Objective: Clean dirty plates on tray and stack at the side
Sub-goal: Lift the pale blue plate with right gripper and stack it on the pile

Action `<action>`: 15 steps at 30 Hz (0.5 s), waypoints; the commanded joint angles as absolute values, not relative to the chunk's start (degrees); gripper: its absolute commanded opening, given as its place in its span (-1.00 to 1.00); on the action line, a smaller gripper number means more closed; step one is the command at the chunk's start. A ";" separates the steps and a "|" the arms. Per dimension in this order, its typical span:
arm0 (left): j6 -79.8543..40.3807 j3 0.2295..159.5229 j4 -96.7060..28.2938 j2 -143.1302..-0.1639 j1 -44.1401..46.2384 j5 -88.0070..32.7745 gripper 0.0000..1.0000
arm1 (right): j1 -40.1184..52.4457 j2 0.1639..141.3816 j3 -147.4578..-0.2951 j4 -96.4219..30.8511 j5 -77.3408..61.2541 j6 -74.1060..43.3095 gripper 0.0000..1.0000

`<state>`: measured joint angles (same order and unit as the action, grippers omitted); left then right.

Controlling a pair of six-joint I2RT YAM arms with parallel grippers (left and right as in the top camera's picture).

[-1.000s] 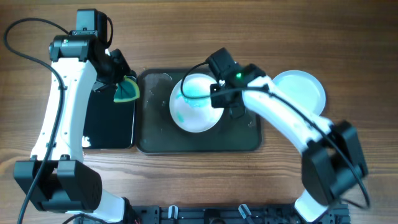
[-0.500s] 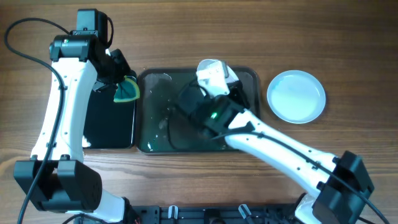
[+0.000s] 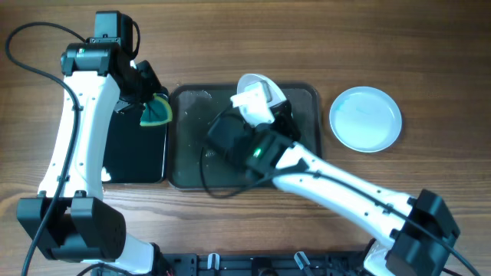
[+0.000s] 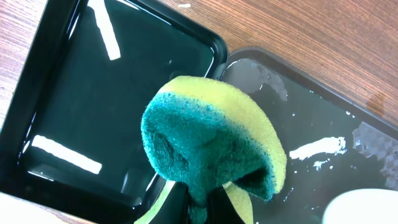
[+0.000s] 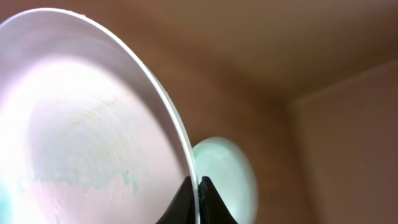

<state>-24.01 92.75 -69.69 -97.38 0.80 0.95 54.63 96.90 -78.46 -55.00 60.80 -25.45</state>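
My right gripper (image 3: 265,106) is shut on the rim of a white plate (image 3: 257,90) and holds it tipped on edge above the far side of the dark grey-green tray (image 3: 188,165). In the right wrist view the jaws (image 5: 198,194) pinch the white plate's (image 5: 81,124) rim, and faint teal smears (image 5: 127,180) show on its face. The pale blue plate (image 3: 366,119) lies on the table right of the tray and shows behind the rim (image 5: 227,180). My left gripper (image 3: 149,103) is shut on a green and yellow sponge (image 4: 211,143) at the tray's left edge.
A smaller black tray (image 3: 134,153) lies left of the big tray, also in the left wrist view (image 4: 93,93). Wet streaks mark the big tray's floor (image 4: 323,146). My right arm (image 3: 330,180) reaches across the tray's front half.
My right gripper has lifted the white plate off the tray and tipped it on edge, and the wrist has tilted over the tray. The left arm and sponge have not moved.
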 commanded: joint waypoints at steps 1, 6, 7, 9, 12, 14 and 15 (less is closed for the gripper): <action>-22.68 92.95 -69.63 -97.49 0.69 0.71 -0.92 | 46.19 94.98 -78.67 -52.90 31.88 -25.43 -0.93; -22.68 92.95 -69.69 -97.49 0.69 0.71 -0.92 | 29.67 91.24 -78.67 -48.27 -0.80 -20.95 -0.92; -22.68 92.95 -69.71 -97.49 0.69 0.71 -0.92 | 25.65 90.45 -78.67 -48.42 -5.19 -20.93 -0.92; -22.68 92.95 -69.76 -97.49 0.69 0.71 -0.92 | 16.97 89.32 -78.67 -49.91 -11.20 -20.95 -0.92; -22.68 92.95 -69.76 -97.49 0.69 0.71 -0.92 | 5.43 89.08 -78.65 -53.54 -12.05 -21.08 -0.92; -22.65 92.95 -69.76 -97.49 0.69 0.73 -0.92 | -2.96 89.08 -77.62 -54.74 -10.94 -21.10 -0.91; -22.65 92.95 -69.76 -97.49 0.67 0.75 -0.92 | -6.15 89.08 -76.77 -54.68 -9.61 -21.17 -0.92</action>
